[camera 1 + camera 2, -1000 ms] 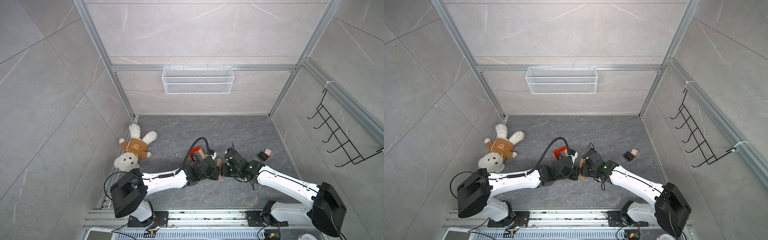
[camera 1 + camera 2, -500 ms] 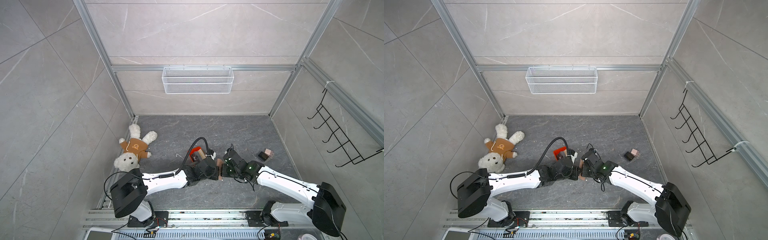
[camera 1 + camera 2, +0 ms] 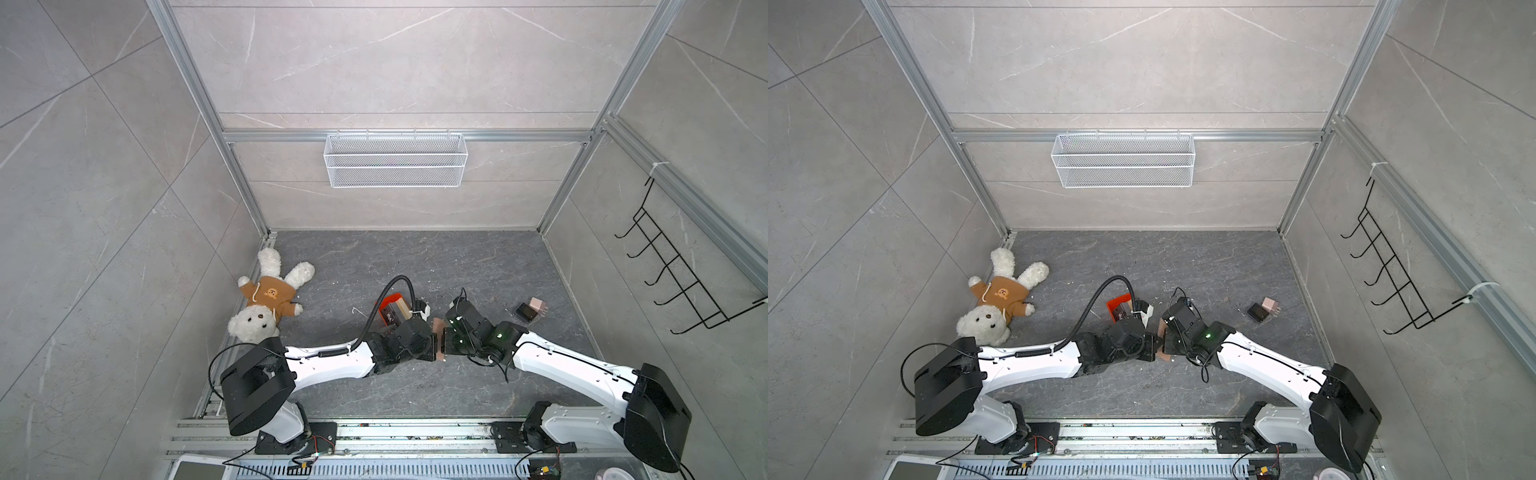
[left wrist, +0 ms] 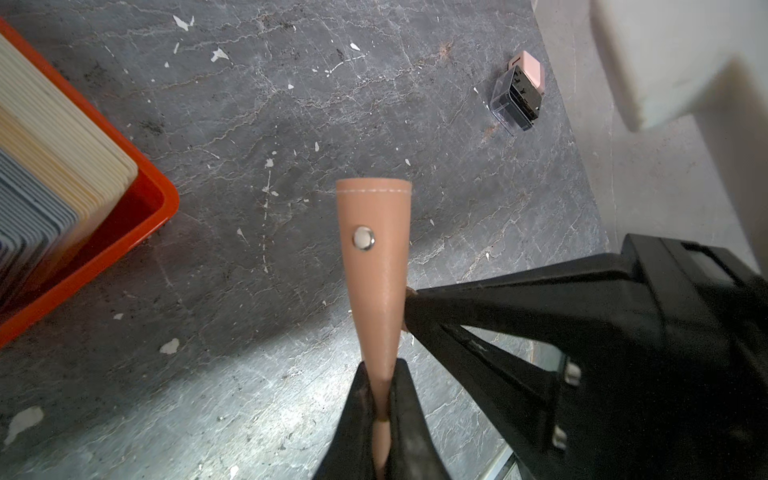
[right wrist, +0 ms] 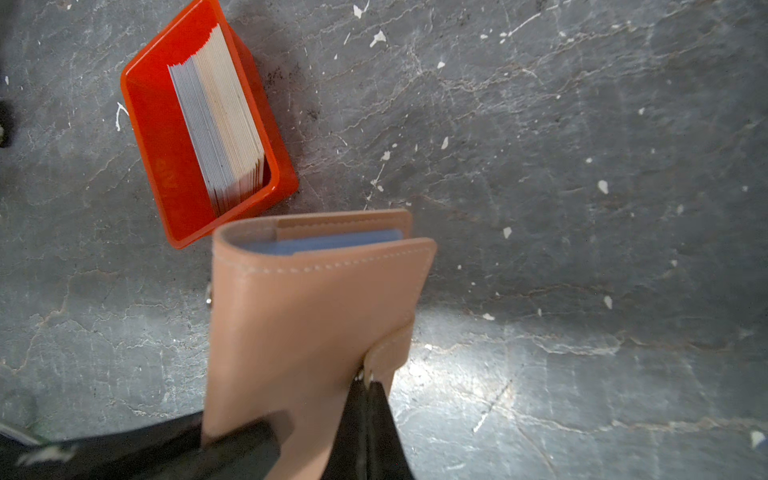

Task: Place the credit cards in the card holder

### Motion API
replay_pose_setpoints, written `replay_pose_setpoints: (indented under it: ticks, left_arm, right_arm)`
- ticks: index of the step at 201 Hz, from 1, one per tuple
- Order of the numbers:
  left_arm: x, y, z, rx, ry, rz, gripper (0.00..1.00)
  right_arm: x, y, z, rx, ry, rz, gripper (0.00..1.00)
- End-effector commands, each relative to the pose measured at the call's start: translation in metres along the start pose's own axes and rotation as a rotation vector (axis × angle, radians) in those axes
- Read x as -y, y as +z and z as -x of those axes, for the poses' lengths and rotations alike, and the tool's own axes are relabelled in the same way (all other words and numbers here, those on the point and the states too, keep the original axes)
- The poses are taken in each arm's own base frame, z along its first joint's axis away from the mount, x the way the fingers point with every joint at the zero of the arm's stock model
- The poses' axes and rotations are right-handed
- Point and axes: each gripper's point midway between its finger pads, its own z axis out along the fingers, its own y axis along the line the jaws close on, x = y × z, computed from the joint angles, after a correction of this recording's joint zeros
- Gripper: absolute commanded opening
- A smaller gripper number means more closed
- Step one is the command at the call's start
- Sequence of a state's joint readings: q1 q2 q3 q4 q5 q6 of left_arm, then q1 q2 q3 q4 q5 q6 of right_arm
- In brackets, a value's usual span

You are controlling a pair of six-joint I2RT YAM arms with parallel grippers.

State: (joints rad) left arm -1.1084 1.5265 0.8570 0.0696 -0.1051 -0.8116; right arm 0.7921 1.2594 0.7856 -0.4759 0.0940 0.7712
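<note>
The card holder (image 5: 316, 316) hung in the air just above the tabletop (image 5: 582, 166), pinched from both sides. It stood on edge with its fold to the left in the right wrist view. Its covers were only slightly parted, so a sliver of bluish sleeves (image 5: 332, 243) showed between them. The left gripper (image 4: 380, 399) was shut tight on the lower part of the fold. The right gripper (image 5: 368, 386) was closed just as tight on the end of the snap tab (image 5: 390, 349). This two-sided hold looked meant to steady the body with one arm while the other pulled the tab free, so the booklet could be spread before any card went in.

The credit cards (image 5: 220, 120) were not yet touched. They stood packed on edge in the orange-red tray (image 5: 153, 124), which sat on the tabletop near the holder. No card was in either gripper. The black-and-pink block pair (image 4: 521, 93) lay well apart near the right wall, and the teddy bear (image 3: 266, 303) lay by the left wall.

Compared with the frames from a second and half a second before, little had changed. The two arms met at the same spot with the holder (image 3: 438, 338) between them. The right wrist seemed to have crept very slightly toward the left arm. The tray, blocks and bear had not moved.
</note>
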Motion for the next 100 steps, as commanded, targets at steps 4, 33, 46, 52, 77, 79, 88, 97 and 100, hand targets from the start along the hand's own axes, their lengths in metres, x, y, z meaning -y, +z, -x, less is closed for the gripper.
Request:
replay_pose_setpoints:
  ticks: [4, 33, 46, 52, 77, 79, 88, 97, 100]
  left_arm:
    - [0.0042, -0.0095, 0.0101, 0.050, -0.017, -0.011, 0.03]
    - [0.0040, -0.0091, 0.0100, 0.050, -0.017, -0.011, 0.03]
    - [0.0039, -0.0087, 0.0093, 0.050, -0.022, -0.013, 0.03]
    - [0.0036, -0.0083, 0.0090, 0.050, -0.024, -0.013, 0.03]
    - [0.0022, -0.0080, 0.0081, 0.050, -0.033, -0.012, 0.03]
    - [0.0019, -0.0080, 0.0077, 0.050, -0.032, -0.011, 0.03]
    - [0.0007, -0.0077, 0.0074, 0.050, -0.037, -0.009, 0.03]
    - [-0.0002, -0.0079, 0.0071, 0.051, -0.042, -0.006, 0.03]
    - [-0.0005, -0.0079, 0.0070, 0.051, -0.042, -0.005, 0.03]
  right_arm:
    - [0.0133, -0.0016, 0.0024, 0.014, 0.005, -0.072, 0.02]
    - [0.0120, -0.0026, 0.0036, 0.019, 0.007, -0.067, 0.02]
    - [0.0124, -0.0022, 0.0032, 0.018, 0.009, -0.068, 0.02]
    - [0.0122, -0.0025, 0.0032, 0.018, 0.010, -0.067, 0.02]
    - [0.0130, -0.0027, 0.0025, 0.017, 0.012, -0.068, 0.02]
    - [0.0133, -0.0025, 0.0023, 0.017, 0.011, -0.070, 0.02]
    - [0.0140, -0.0028, 0.0026, 0.019, 0.013, -0.073, 0.02]
    - [0.0150, -0.0031, 0.0026, 0.019, 0.012, -0.078, 0.02]
    - [0.0157, -0.0029, 0.0024, 0.019, 0.013, -0.082, 0.02]
